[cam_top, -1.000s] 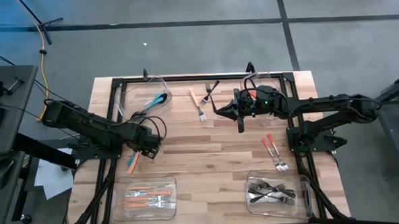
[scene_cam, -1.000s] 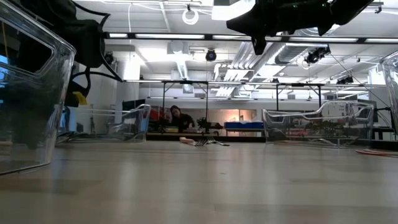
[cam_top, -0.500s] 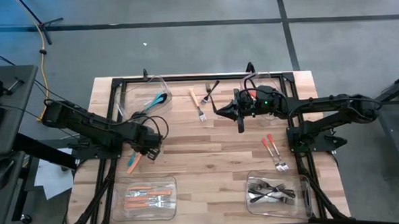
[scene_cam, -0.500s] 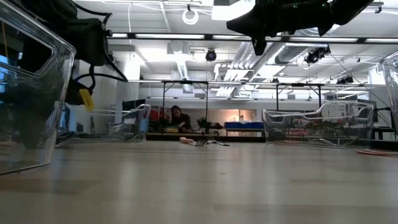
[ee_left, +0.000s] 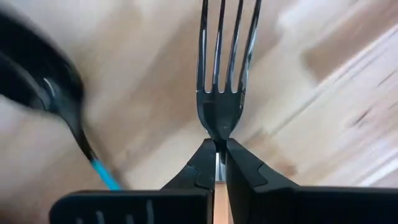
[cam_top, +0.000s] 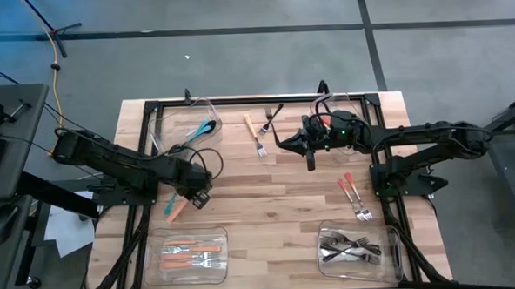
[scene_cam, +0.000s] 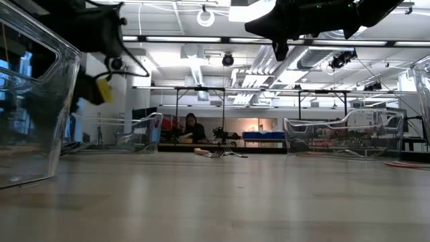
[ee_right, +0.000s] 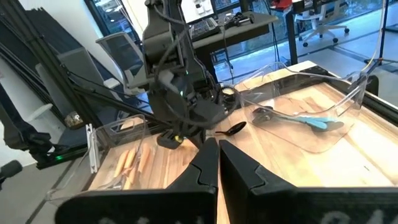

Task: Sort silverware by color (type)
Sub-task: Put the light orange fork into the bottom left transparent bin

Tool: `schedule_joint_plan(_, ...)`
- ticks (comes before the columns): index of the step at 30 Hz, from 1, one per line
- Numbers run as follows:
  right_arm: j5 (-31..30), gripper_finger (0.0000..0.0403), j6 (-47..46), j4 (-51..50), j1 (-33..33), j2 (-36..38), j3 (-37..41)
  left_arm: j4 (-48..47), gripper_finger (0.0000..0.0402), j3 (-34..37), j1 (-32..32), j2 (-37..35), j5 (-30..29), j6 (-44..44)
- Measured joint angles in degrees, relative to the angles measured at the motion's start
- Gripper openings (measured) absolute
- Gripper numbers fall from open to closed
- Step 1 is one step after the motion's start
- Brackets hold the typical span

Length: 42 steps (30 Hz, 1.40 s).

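Observation:
My left gripper [cam_top: 193,193] hangs over the table's left half, shut on an orange-handled fork [cam_top: 177,207] whose steel tines [ee_left: 221,74] stick out past the fingertips. A dark spoon with a teal handle [ee_left: 59,112] lies on the wood beside it. My right gripper [cam_top: 284,143] hovers shut and holds nothing, high above the far middle of the table. Loose silverware lies flat on the wood: an orange-handled fork [cam_top: 255,134] and a black fork [cam_top: 272,116] at the far middle, and a red-orange pair [cam_top: 354,197] at the right. My left gripper pinches the fork's thin neck [ee_left: 217,138] between its two fingertips, just behind the tines where the steel meets the orange handle. The fingers come from above and point down. The fork is lifted clear of the table, and its handle end [scene_cam: 104,91] slants toward the near left corner.
Clear bins stand at the four corners: teal pieces at the far left [cam_top: 200,129], orange-handled forks at the near left [cam_top: 193,256], black pieces at the near right [cam_top: 358,249], and one at the far right [cam_top: 360,105]. Bare wood lies in the middle.
My left gripper has risen a little and rolled about its own axis, taking the orange-handled fork with it. The fork's handle end has come up off the table and swung round. My right arm has kept still.

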State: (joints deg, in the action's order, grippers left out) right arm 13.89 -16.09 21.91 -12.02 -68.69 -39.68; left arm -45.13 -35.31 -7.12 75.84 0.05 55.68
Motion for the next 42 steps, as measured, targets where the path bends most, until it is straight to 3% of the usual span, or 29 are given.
schedule_joint_plan(6,0.6,0.0000,-0.6,0.0,0.0,0.0,0.0,10.3,0.0003,-2.6,2.8,-4.0,-4.3,-6.2)
schedule_joint_plan(16,2.7,0.0000,-2.3,0.4,0.0,0.0,0.0,51.6,0.0001,-2.8,10.4,-6.4,-9.5,-28.7)
schedule_joint_plan(19,2.8,0.0000,-5.1,3.9,0.0,0.0,0.0,63.2,0.0001,-2.8,12.7,-6.4,-8.5,-32.7)
schedule_joint_plan(24,2.8,0.0000,-7.7,13.6,0.0,0.0,0.0,78.8,0.0001,-2.8,14.9,-7.5,-1.0,-34.9)
schedule_joint_plan(29,2.8,0.0000,-8.4,19.0,0.0,0.0,0.0,81.3,0.0001,-2.8,14.9,-10.5,1.4,-36.6)
schedule_joint_plan(42,2.8,0.0000,-7.9,17.8,0.0,0.0,0.0,80.3,0.0001,-2.8,14.5,-11.8,1.4,-38.4)
